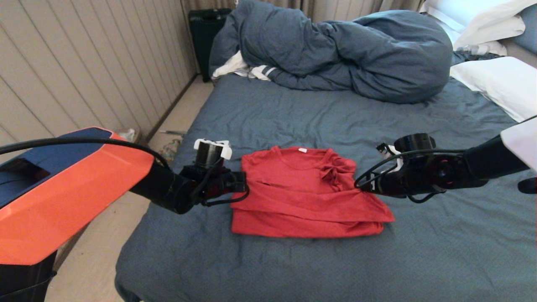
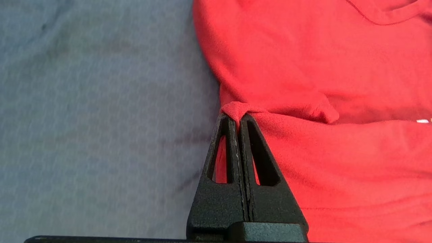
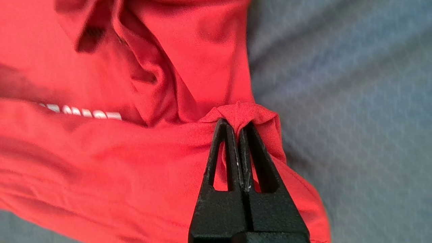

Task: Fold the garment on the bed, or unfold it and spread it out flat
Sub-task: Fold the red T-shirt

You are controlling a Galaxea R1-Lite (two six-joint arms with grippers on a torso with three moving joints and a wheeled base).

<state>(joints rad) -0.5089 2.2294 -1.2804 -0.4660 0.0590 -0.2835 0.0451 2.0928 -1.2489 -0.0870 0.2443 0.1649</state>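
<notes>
**Two grippers pinch folded red T-shirt at either edge**

A red short-sleeved T-shirt (image 1: pixel 306 193) lies partly folded on the dark blue-grey sheet of a large bed (image 1: pixel 335 260), near the bed's foot edge, its collar toward the bunched duvet and its lower half doubled up over the chest. In the right wrist view a sliver of white lettering (image 3: pixel 81 113) peeks from under the fold. The left gripper (image 2: pixel 238 118), at the shirt's left edge, is clenched on a small tuck of the red fabric; the right gripper (image 3: pixel 236 123), at the shirt's right edge, is likewise clamped on a puckered corner of cloth. Beyond the shirt's collar, the blue-grey duvet (image 1: pixel 335 50) lies heaped across the bed, with a white striped cloth (image 1: pixel 251 71) showing beneath it. White pillows (image 1: pixel 495 84) sit beyond the shirt's right side.
</notes>
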